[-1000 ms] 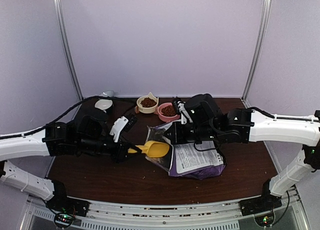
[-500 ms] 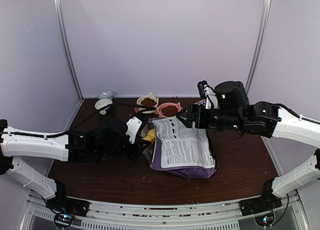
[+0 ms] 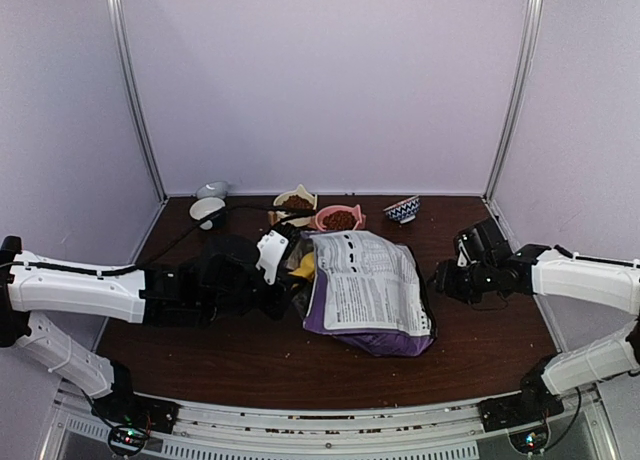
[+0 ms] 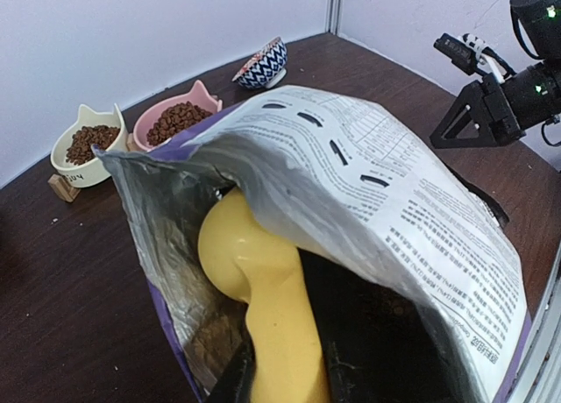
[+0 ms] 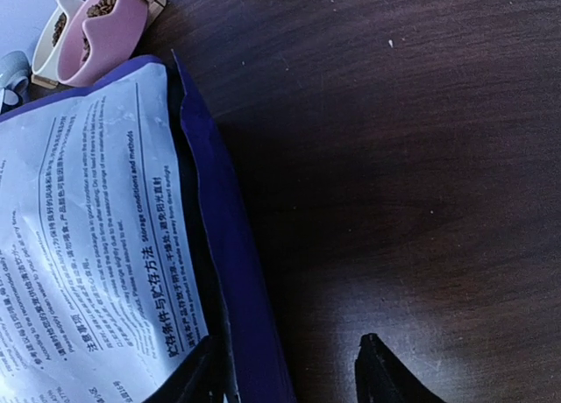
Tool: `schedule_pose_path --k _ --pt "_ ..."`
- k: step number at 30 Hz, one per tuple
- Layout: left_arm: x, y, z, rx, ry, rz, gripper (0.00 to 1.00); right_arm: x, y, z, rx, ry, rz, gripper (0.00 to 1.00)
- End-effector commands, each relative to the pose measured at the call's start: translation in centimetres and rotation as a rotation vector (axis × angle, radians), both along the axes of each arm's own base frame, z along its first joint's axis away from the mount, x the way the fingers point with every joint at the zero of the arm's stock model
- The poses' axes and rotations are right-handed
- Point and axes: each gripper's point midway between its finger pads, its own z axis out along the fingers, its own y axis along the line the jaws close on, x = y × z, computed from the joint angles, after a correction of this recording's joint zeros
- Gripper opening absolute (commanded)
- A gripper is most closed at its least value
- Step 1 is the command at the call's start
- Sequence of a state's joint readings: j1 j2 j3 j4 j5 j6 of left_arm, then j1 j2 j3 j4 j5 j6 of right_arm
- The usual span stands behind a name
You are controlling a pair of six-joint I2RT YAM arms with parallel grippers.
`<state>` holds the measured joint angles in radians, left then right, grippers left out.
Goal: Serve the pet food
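Pet food bag label, "Storage conditions and methods", Chinese print

On the dark desk, a cream cat-eared bowl and a pink bowl stand just beside each other. A blue-patterned bowl stands further right. A yellow scoop is near.

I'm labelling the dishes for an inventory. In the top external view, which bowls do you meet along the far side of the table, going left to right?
white bowl → cream bowl → pink bowl → blue-patterned bowl
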<state>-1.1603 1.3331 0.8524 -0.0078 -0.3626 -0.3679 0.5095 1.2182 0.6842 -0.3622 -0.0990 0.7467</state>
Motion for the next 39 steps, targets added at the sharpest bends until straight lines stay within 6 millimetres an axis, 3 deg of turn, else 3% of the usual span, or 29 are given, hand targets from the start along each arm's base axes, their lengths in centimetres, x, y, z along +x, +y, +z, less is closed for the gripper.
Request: schedule_pose_path --k 1,13,19,26,34,39 --pt "0.6 -0.9 2.9 -0.099 -0.058 0.007 0.00 1.4 1.2 0.5 0.073 -0.036 0.025 0.49" --pt "0.5 -1.2 3.2 -0.107 -0.080 -0.020 0.00 2.9 3.4 -0.4 0.100 -0.026 0.118 0.44" --pt "1.0 -2.1 3.7 -0.086 -0.212 -0.075 0.00 2.2 5.7 -1.7 0.131 0.030 0.268 0.16" --pt "3.9 -4.2 3.5 -0.035 -0.350 0.002 0.00 2.1 6.7 -1.6 0.153 0.031 0.329 0.01" --pt "7.0 -5.7 2.7 -0.010 -0.384 0.067 0.00 2.0 7.6 -1.4 0.180 0.026 0.368 0.00" --pt "7.1 -7.4 0.4 0.031 -0.268 -0.034 0.00 2.2 7.7 -1.3 0.181 0.029 0.357 0.00"
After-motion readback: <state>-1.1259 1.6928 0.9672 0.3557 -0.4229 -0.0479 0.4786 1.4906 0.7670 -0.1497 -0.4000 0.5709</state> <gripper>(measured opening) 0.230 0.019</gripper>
